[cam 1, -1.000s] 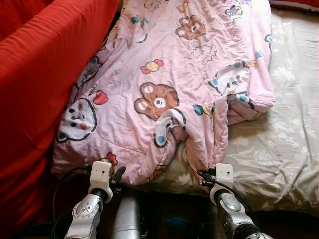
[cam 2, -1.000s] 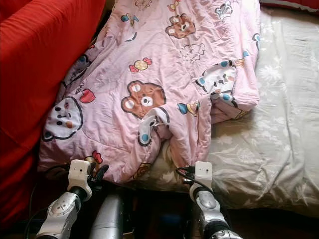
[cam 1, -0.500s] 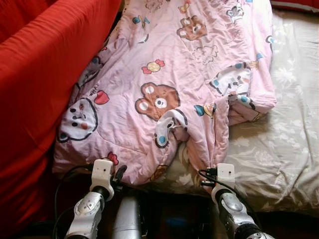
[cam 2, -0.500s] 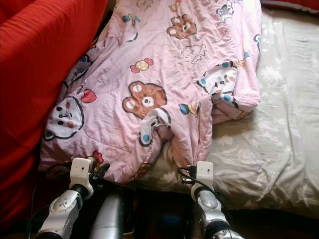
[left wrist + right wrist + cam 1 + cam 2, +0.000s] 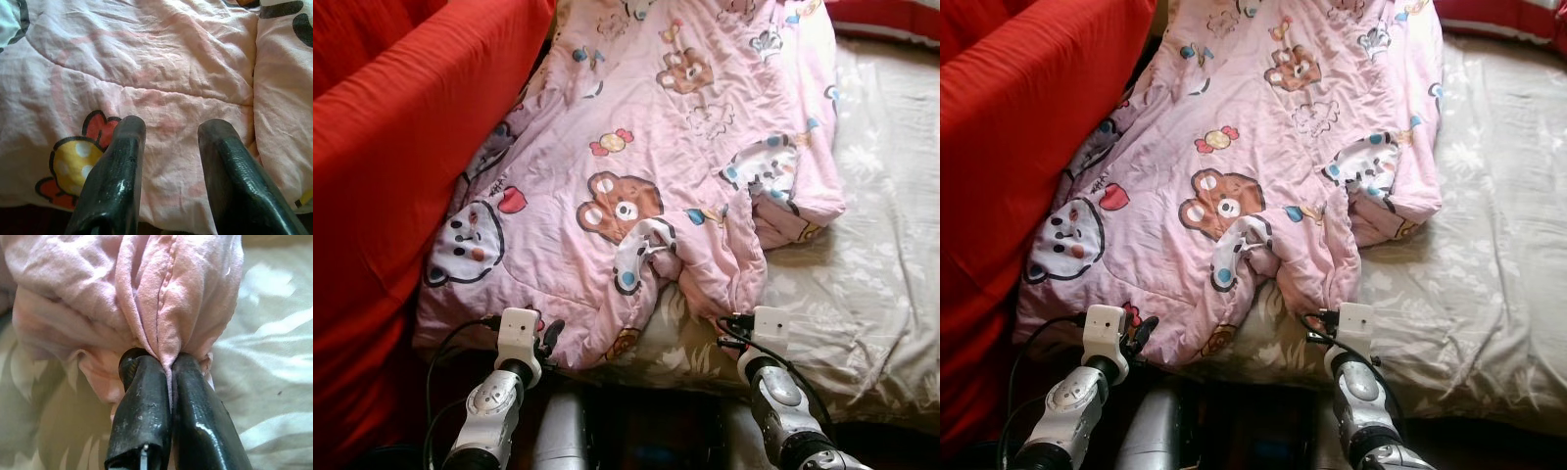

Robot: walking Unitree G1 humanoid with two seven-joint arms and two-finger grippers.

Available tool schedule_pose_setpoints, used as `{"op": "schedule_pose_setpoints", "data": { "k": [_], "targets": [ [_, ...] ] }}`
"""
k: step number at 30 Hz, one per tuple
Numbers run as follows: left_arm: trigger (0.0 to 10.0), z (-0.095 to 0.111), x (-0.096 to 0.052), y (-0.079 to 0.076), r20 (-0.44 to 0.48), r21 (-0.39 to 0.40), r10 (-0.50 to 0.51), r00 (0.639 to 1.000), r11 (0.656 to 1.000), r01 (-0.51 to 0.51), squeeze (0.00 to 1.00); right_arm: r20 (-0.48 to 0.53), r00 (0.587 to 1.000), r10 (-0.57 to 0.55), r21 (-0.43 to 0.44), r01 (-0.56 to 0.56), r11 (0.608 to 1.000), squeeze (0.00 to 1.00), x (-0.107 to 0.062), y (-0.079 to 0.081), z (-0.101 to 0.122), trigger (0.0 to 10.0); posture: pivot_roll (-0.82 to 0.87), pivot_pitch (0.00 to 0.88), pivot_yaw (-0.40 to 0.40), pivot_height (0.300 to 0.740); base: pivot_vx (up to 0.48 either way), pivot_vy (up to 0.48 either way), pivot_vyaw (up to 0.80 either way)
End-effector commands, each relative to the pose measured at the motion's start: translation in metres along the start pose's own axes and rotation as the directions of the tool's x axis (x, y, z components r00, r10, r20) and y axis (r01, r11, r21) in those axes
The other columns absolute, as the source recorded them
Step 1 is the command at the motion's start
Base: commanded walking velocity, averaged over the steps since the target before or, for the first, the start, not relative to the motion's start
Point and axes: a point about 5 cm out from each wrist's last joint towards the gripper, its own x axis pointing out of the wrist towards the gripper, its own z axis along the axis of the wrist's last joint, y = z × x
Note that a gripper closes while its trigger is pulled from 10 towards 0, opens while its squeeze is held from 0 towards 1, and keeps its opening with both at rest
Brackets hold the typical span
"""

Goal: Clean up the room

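Across the bed, spread crumpled over a pale floral sheet (image 5: 881, 294): a pink cartoon-print quilt (image 5: 646, 147), its near edge hanging toward the robot, its left side pressed against a red cover (image 5: 382, 176). Far end cut off by the top of both eye views, along with most of a red-and-white strip (image 5: 1508, 20) at the upper right. Below the mattress edge, only darkness; nothing to be made out there except the silver arms.

From the head camera, hard to read either set of fingers: white wrist housings block them. Left gripper (image 5: 548, 338) at the quilt's near left corner, right gripper (image 5: 732, 331) at the hanging fold near the middle.

Up close, more detail. Left gripper (image 5: 168, 147) with its black fingers (image 5: 122, 166) spread apart, poised over the pink fabric beside a yellow-and-red candy print (image 5: 73, 161), nothing caught between. Right gripper (image 5: 168, 382) pinched tight on a gathered pleat of the quilt, cloth bunching above the closed fingers (image 5: 142, 406), sheet visible on either side.
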Motion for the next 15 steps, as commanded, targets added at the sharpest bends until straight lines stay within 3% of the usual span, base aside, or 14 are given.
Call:
{"op": "schedule_pose_setpoints", "data": {
  "k": [1,15],
  "targets": [
    [10.0,-0.0104,-0.0056,0.0033,-0.034,-0.016,0.019,0.999,1.0,-0.019,0.0,-0.013,1.0,0.003,0.014,-0.003,1.0,0.0,-0.0036,0.0008,-0.008,10.0,0.03,0.145,0.048,0.656,0.0,0.0,0.0],
    [10.0,-0.0018,0.0038,0.0076,-0.032,-0.012,0.033,0.999,0.999,-0.033,0.0,-0.032,0.999,0.006,0.014,-0.005,1.0,0.0,-0.008,0.0022,-0.0176,10.0,0.03,0.114,0.049,0.74,0.0,0.0,0.0]
  ]
}}
